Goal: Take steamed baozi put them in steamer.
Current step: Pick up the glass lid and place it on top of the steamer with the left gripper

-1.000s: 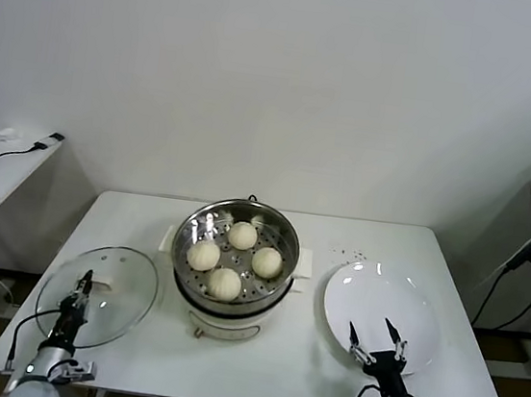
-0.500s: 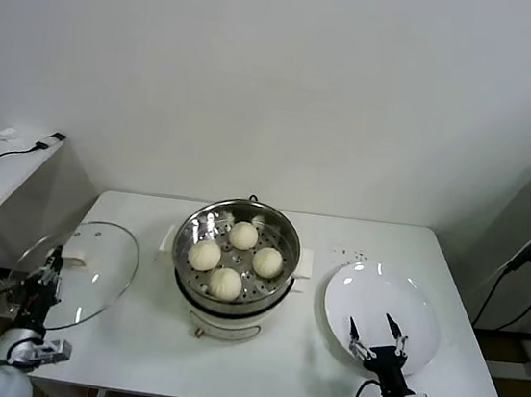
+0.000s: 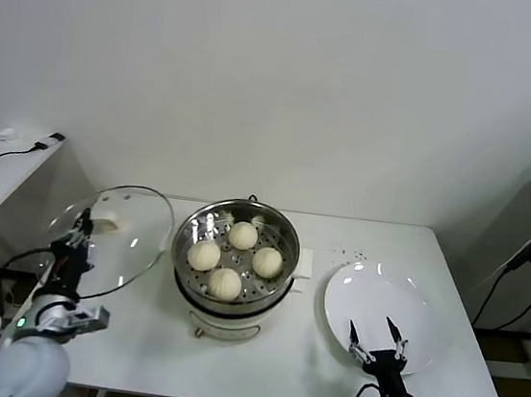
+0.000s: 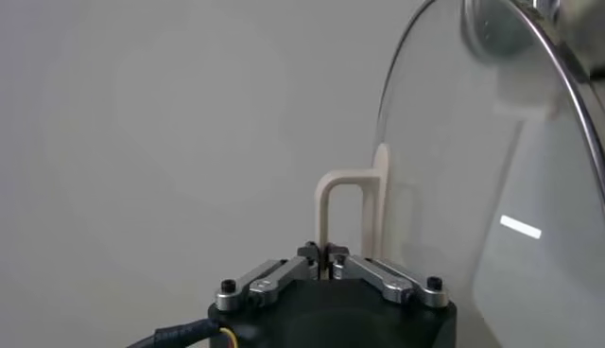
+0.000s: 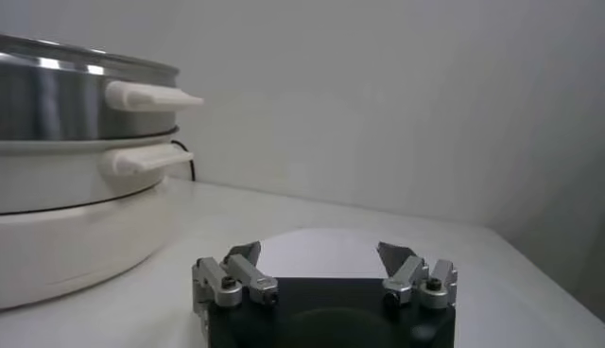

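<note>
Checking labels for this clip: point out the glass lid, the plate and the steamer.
glass lid (image 3: pixel 123 239): head view, on the glass dome.
plate (image 3: pixel 384 300): head view, on its bare white surface.
steamer (image 3: pixel 284 230): head view, on the steel rim.

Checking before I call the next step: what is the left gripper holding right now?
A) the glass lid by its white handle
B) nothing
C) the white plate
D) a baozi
A: the left gripper is shut on the white handle of the glass lid, held tilted off the table beside the steamer.
</note>
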Action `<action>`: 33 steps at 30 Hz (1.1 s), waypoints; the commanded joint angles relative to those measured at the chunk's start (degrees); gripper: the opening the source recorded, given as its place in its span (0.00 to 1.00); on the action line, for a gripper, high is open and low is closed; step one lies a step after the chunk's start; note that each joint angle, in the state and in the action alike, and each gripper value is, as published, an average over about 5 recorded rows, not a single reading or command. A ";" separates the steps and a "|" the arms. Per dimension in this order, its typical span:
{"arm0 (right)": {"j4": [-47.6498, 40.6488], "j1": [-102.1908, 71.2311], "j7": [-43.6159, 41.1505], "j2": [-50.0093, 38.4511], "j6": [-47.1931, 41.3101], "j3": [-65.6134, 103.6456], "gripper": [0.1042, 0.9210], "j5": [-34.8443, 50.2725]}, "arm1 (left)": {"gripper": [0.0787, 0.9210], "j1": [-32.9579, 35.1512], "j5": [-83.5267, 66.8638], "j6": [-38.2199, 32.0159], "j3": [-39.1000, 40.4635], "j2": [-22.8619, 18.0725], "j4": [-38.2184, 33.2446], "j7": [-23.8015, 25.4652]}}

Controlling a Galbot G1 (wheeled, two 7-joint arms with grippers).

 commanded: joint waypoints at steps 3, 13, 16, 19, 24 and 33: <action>-1.95 0.14 0.20 0.43 3.20 0.24 0.88 -0.26 | 0.06 -12.67 18.18 17.17 27.57 -5.68 -3.65 10.10; -2.60 -0.67 0.32 0.44 5.62 1.09 0.88 0.23 | 0.06 -17.48 24.14 20.90 36.34 -11.72 2.16 13.38; -2.62 -0.94 0.55 0.47 6.31 1.16 0.88 0.66 | 0.06 -18.63 24.76 21.24 37.36 -12.99 3.81 13.49; -2.75 -1.13 1.08 0.47 6.98 1.21 0.88 0.88 | 0.06 -19.40 25.30 21.42 38.31 -14.01 5.55 13.39; -2.95 -1.44 1.51 0.16 7.57 1.61 0.88 1.27 | 0.06 -20.62 26.47 21.50 39.48 -16.32 8.71 12.79; -3.01 -1.45 2.28 0.06 8.11 2.60 0.88 1.55 | 0.06 -21.75 27.13 21.26 38.37 -16.42 13.39 12.29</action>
